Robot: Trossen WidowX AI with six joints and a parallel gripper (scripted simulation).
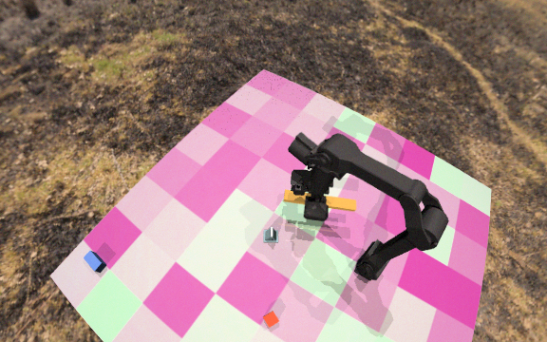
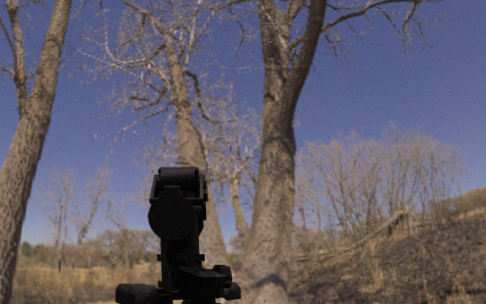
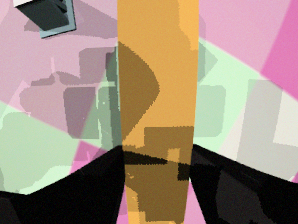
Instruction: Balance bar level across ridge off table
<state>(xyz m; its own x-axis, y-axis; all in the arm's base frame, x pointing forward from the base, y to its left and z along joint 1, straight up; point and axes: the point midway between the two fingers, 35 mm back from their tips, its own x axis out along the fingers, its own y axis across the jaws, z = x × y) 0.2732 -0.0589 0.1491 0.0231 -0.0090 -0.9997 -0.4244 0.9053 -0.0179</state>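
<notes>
The orange-yellow bar (image 1: 342, 203) (image 3: 165, 65) is held near its middle, with an end sticking out on each side of the fingers. My gripper (image 1: 315, 204) (image 3: 156, 153) is shut on it. The bar hangs above the table (image 1: 216, 166), with shadows below it, and looks roughly level. The ridge (image 1: 271, 236) (image 3: 47, 19), a small dark wedge with a pale top edge on a grey-blue base, stands apart from the bar, lower left of the gripper in the top view and at the upper left in the wrist view. The exterior view shows neither bar nor ridge.
A blue block (image 1: 94, 261) lies near the table's left corner. A small orange-red block (image 1: 271, 319) lies toward the lower edge of the top view. The arm (image 1: 378, 173) reaches in from the right. The exterior view shows part of the arm (image 2: 175, 219) against trees.
</notes>
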